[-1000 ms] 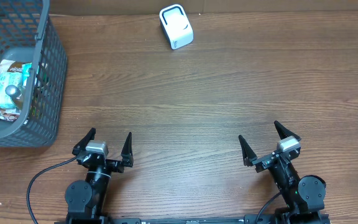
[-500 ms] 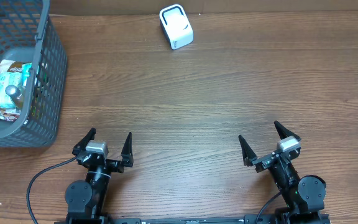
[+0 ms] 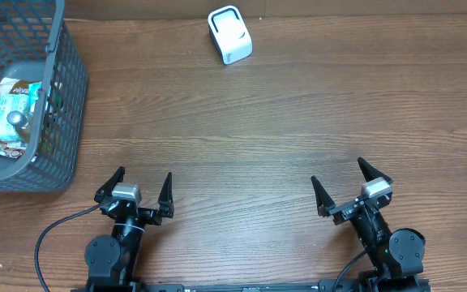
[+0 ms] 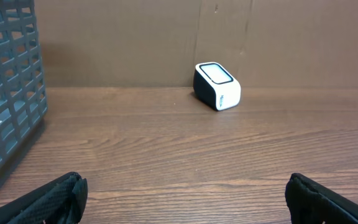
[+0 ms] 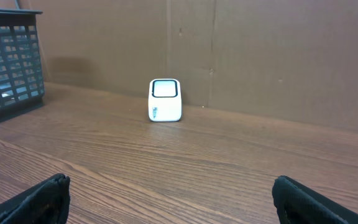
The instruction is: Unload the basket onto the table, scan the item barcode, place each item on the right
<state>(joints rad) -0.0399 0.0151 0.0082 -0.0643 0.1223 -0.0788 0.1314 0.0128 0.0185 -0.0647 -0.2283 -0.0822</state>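
A white barcode scanner [image 3: 229, 35] with a dark window stands at the table's far edge; it also shows in the left wrist view [image 4: 216, 86] and the right wrist view [image 5: 165, 99]. Packaged items [image 3: 10, 113] lie inside the grey basket [image 3: 63, 97] at the far left. My left gripper [image 3: 142, 188] rests open near the front edge, nothing between its fingers [image 4: 55, 199]. Over on the right my right gripper [image 3: 343, 182] is open too, its fingers [image 5: 42, 198] spread wide over bare wood. Both are far from the scanner, but the left one is close to the basket.
The basket wall [image 4: 8, 93] fills the left side of the left wrist view. A brown cardboard wall [image 5: 260, 56] backs the table. A black cable [image 3: 51, 235] loops beside the left arm's base.
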